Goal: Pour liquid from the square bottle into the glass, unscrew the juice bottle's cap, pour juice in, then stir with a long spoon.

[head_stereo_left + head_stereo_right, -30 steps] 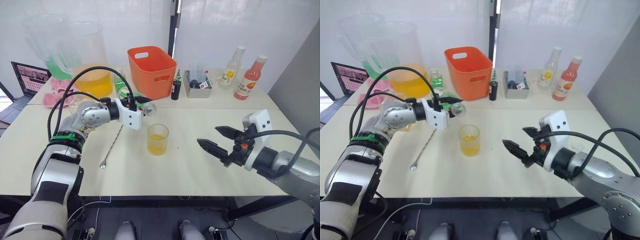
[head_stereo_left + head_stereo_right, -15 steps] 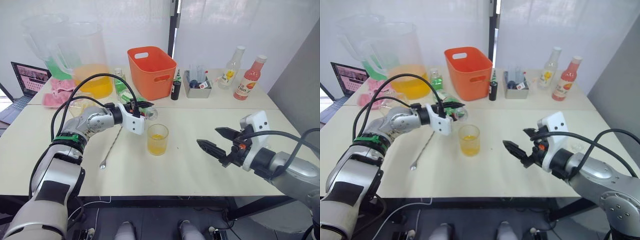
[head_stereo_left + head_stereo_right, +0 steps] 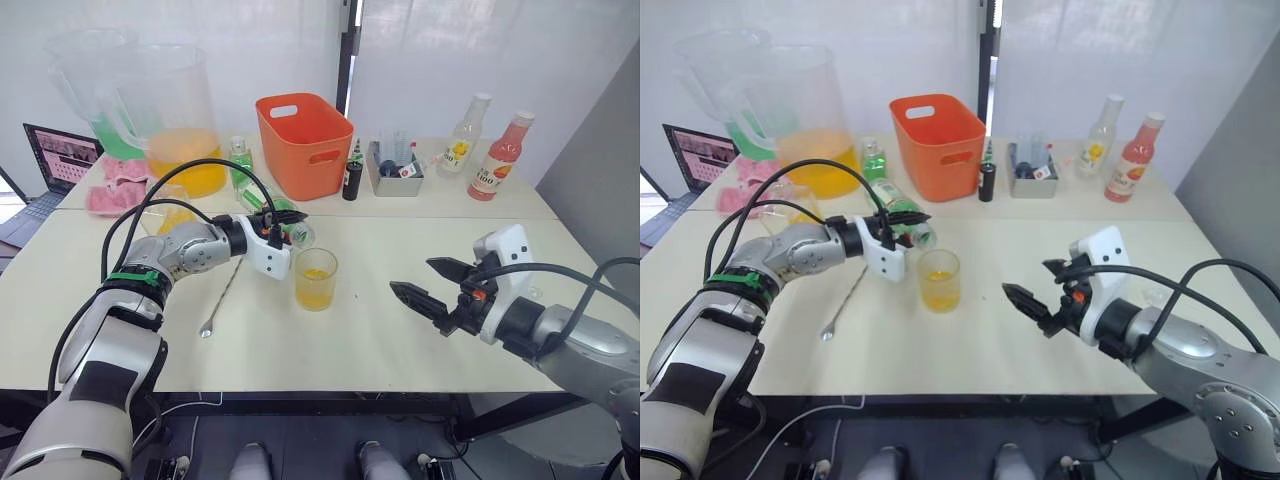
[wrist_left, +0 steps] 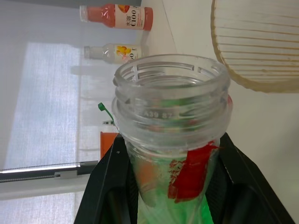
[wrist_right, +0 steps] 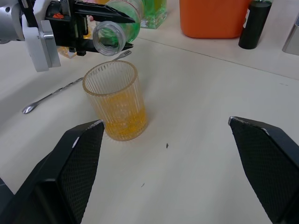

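Head view: one glass (image 3: 316, 279) with orange liquid at table centre. Left gripper (image 3: 283, 228) grasps one green bottle (image 3: 287, 221), uncapped, tipped on side, mouth just above glass rim. One long spoon (image 3: 224, 290) lies left of glass. Right gripper (image 3: 428, 286) spread wide, holding nothing, right of glass. Two drink bottles (image 3: 497, 154) far right, one orange basket (image 3: 303, 142) far centre.

Left wrist view: black fingers (image 4: 108, 184) clenched on bottle neck.

Right wrist view: two fingers (image 5: 74, 168) well apart, glass beyond the left one.
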{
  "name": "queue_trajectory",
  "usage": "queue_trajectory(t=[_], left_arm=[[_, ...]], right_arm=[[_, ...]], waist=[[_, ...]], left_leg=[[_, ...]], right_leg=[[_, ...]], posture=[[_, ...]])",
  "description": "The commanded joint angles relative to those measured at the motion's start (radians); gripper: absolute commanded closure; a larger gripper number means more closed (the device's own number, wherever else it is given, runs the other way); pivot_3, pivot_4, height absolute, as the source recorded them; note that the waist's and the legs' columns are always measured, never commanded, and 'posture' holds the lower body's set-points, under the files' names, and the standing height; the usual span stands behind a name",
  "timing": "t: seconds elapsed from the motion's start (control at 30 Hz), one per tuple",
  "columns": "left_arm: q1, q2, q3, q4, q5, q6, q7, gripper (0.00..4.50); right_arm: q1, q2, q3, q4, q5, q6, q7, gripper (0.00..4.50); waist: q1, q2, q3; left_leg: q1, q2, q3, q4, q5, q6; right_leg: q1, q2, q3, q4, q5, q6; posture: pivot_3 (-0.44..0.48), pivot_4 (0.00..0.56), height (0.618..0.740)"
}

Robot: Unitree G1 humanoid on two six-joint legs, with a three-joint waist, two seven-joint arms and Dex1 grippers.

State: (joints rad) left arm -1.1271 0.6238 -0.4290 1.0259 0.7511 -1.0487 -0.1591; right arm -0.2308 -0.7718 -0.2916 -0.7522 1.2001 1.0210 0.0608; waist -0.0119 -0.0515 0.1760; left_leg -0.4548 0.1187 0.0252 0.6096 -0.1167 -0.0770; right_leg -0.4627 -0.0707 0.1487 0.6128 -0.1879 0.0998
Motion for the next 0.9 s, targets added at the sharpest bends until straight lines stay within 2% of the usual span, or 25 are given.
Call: queue_trajectory(t=[0.03,0.47,0.9], left_arm=[[-0.053,0.016,-0.001,-0.026,0.012,-0.017,0.059,3.24],[-0.074,0.022,-0.056,-0.019,0.079,-0.022,0.16,3.24],[-0.084,0.026,-0.077,-0.025,0.088,-0.027,0.184,3.24]], right_arm=[[-0.016,-0.009,-0.01,-0.012,0.002,-0.033,0.001,0.0],[-0.025,-0.008,0.011,-0.011,0.002,-0.046,-0.004,0.0],[-0.042,-0.009,0.023,0.001,-0.007,-0.049,-0.002,0.0]], waist=[[0.0,0.0,0.0],[0.0,0.0,0.0],[0.0,0.0,0.0]], left_leg=[[0.0,0.0,0.0,0.0,0.0,0.0],[0.0,0.0,0.0,0.0,0.0,0.0],[0.0,0.0,0.0,0.0,0.0,0.0]], right_leg=[[0.0,0.0,0.0,0.0,0.0,0.0],[0.0,0.0,0.0,0.0,0.0,0.0],[0.001,0.0,0.0,0.0,0.0,0.0]], posture=[[0.0,0.15,0.731],[0.0,0.15,0.731],[0.0,0.15,0.731]])
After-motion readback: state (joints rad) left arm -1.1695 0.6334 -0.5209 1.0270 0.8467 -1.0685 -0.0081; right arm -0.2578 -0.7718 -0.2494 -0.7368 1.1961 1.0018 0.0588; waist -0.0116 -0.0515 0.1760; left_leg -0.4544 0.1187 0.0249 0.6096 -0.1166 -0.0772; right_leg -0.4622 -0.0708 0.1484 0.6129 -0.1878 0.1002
